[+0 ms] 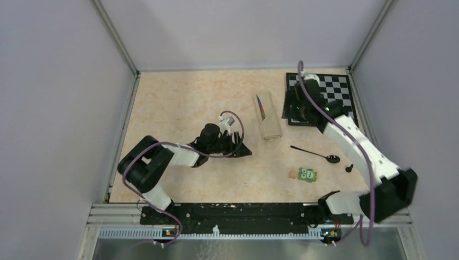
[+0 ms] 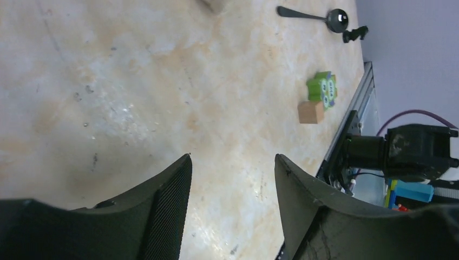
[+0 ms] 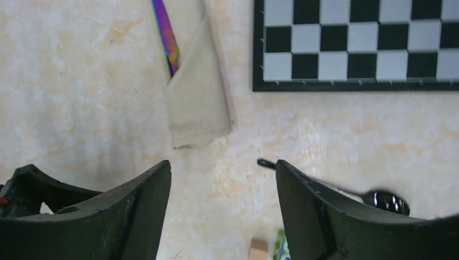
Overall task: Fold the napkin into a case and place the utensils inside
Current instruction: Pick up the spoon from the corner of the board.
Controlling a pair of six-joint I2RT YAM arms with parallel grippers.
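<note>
View from above of a speckled tan table point(image 1: 184, 103) with two robot arms reaching in from its near edge. The napkin is already folded into a narrow beige case point(image 1: 269, 123), lying right of the table's centre and just left of a black-and-white chessboard point(image 1: 331, 92) in the far right corner. A purple-blue utensil point(image 3: 166, 35) is tucked into a fold of the case, with its far end poking out of the cloth. A dark spoon point(image 1: 318, 154) lies loose on the bare table, nearer the arms than the case and to its right, apart from the cloth. Just beyond the spoon's bowl, further right, sits a tiny black knob point(image 1: 349, 168). Near the front are a green block point(image 1: 309, 174) with white dots and a small wooden block point(image 1: 293, 174), side by side. The left gripper point(image 1: 241, 146) sits low left of the case, its jaws spread wide with nothing between them. The right gripper point(image 1: 296, 108) hangs over the chessboard's left edge, its jaws wide apart and empty too.
</note>
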